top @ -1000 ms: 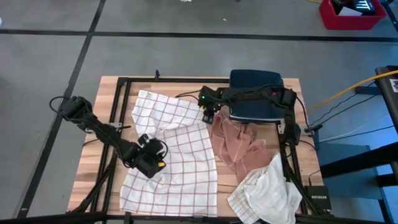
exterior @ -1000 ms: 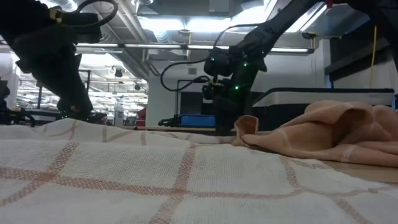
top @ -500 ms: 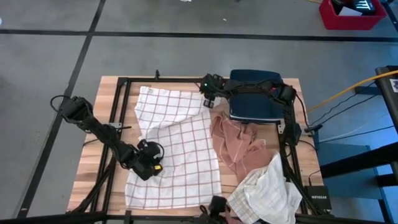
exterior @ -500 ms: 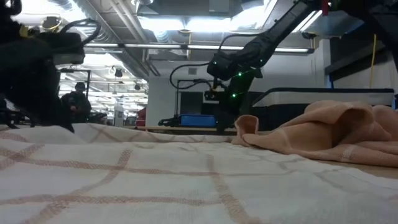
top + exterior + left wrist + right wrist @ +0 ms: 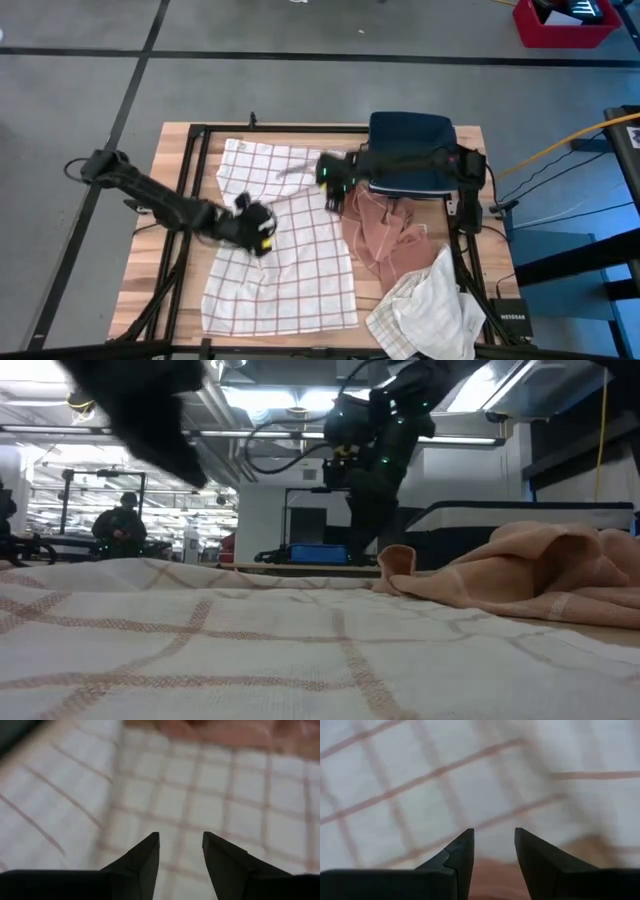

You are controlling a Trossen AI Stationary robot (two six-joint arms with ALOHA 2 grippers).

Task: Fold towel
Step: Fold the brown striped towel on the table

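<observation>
A white towel with red checks [image 5: 285,255] lies spread flat on the wooden table [image 5: 140,270], filling the near ground of the low view [image 5: 250,650]. My left gripper [image 5: 262,232] hovers over the towel's middle, open, with only checked cloth showing below its fingers [image 5: 180,840]. My right gripper [image 5: 330,185] hangs above the towel's right edge near the far end, next to the pink cloth. It is open as well [image 5: 493,835], with nothing between its fingers. Both arms show blurred.
A crumpled pink cloth [image 5: 385,230] lies right of the towel, and a white cloth [image 5: 430,305] sits bunched at the near right corner. A dark blue case [image 5: 410,150] stands at the far right. Black frame rails [image 5: 190,170] run along the table. A person [image 5: 122,525] stands far behind.
The towel's far part, creased and rumpled a second ago, now lies flat and spread out. My left gripper has risen and gone toward the table's far right, over the towel's middle. My right gripper went toward the far edge, then came back nearer and rose.
</observation>
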